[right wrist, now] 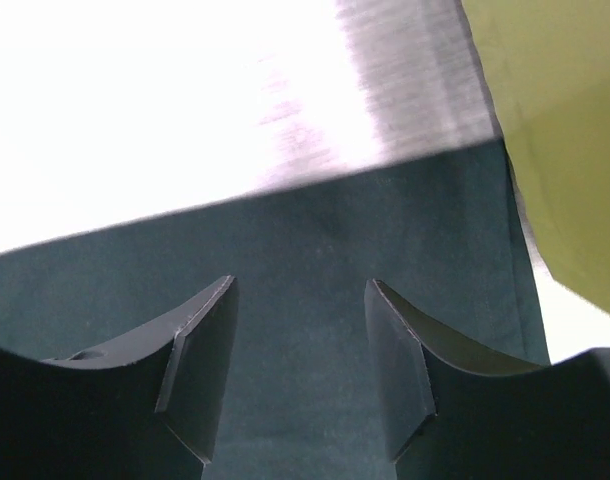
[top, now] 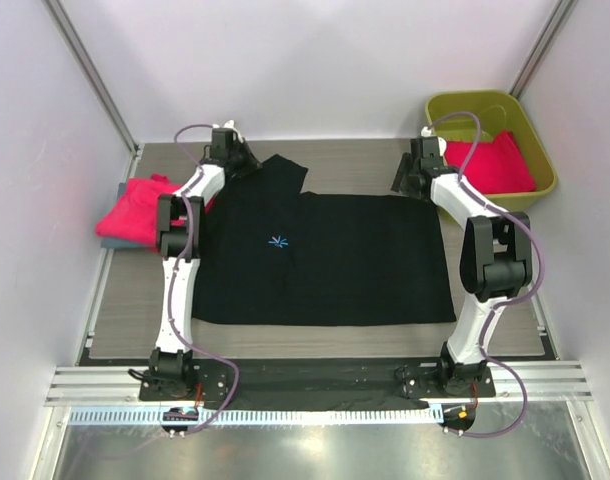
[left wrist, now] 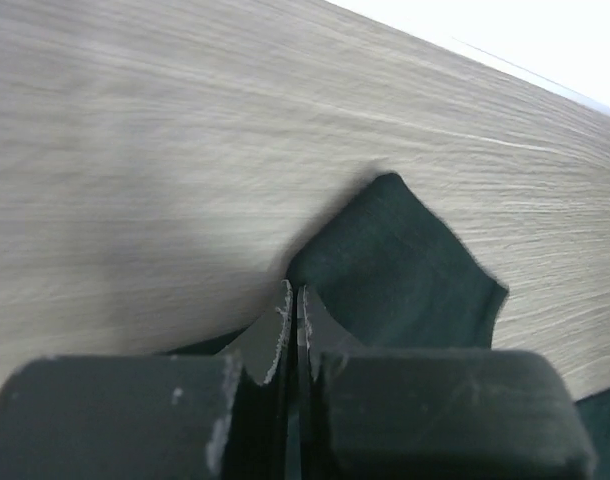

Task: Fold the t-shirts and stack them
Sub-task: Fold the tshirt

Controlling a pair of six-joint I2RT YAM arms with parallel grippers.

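A black t-shirt (top: 325, 260) with a small pale-blue starburst mark lies spread flat on the table. My left gripper (top: 243, 163) is at its far left sleeve. In the left wrist view the left gripper (left wrist: 293, 295) is shut, pinching the edge of the black t-shirt (left wrist: 395, 260), whose sleeve rises to a peak just ahead. My right gripper (top: 405, 180) is at the shirt's far right corner. Seen from the right wrist, the right gripper (right wrist: 300, 290) is open just above the black t-shirt (right wrist: 315, 230), with nothing between its fingers.
An olive-green tub (top: 538, 150) at the back right holds a hot-pink t-shirt (top: 490, 165); the tub's wall (right wrist: 555, 120) is close to the right gripper. At the far left a folded hot-pink t-shirt (top: 135, 210) lies on a blue one (top: 113, 240). White walls enclose the table.
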